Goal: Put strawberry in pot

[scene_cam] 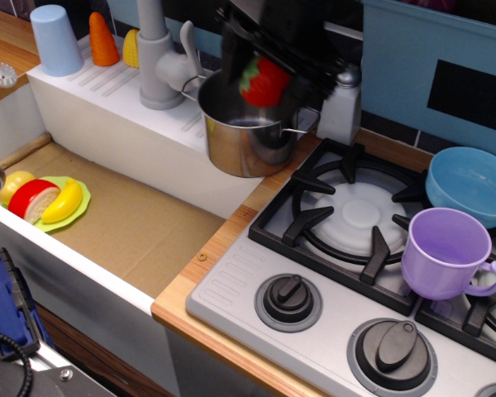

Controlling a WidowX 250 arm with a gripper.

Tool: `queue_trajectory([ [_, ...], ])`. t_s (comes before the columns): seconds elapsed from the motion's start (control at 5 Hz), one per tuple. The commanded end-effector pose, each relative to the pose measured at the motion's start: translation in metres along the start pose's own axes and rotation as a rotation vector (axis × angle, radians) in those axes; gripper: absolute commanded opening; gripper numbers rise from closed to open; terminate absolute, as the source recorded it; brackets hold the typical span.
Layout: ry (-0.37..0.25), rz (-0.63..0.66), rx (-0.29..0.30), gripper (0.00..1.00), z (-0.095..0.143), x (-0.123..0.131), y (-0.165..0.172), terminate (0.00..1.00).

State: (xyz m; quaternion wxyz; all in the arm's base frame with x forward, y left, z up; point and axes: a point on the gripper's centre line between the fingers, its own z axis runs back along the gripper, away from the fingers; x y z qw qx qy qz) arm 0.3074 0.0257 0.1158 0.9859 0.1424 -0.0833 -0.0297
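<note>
The shiny steel pot (240,145) stands on the white counter ledge beside the grey tap, left of the stove. My black gripper (264,78) hangs over the pot's mouth and is shut on the red strawberry (264,81), whose green cap points left. The strawberry is held a little above the pot's rim, over its right half. The gripper and the strawberry are motion-blurred. The pot's inside looks empty.
A grey tap (159,58) stands left of the pot. A white shaker (341,103) stands right of it. The stove grate (347,215), a purple mug (442,252) and a blue bowl (471,182) are to the right. A green plate (76,211) with toy fruit lies in the sink.
</note>
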Motion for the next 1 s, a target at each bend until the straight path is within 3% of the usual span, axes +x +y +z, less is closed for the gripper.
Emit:
queue_trajectory([
  [0.0,-0.092,-0.039,0.004,0.00,-0.004,0.021,0.032,0.00],
  [0.2,-0.120,-0.060,-0.013,1.00,-0.013,0.029,0.039,0.00],
  [0.6,-0.150,-0.078,-0.043,1.00,-0.019,0.035,0.039,0.00],
  [0.8,-0.150,-0.078,-0.043,1.00,-0.019,0.035,0.039,1.00],
])
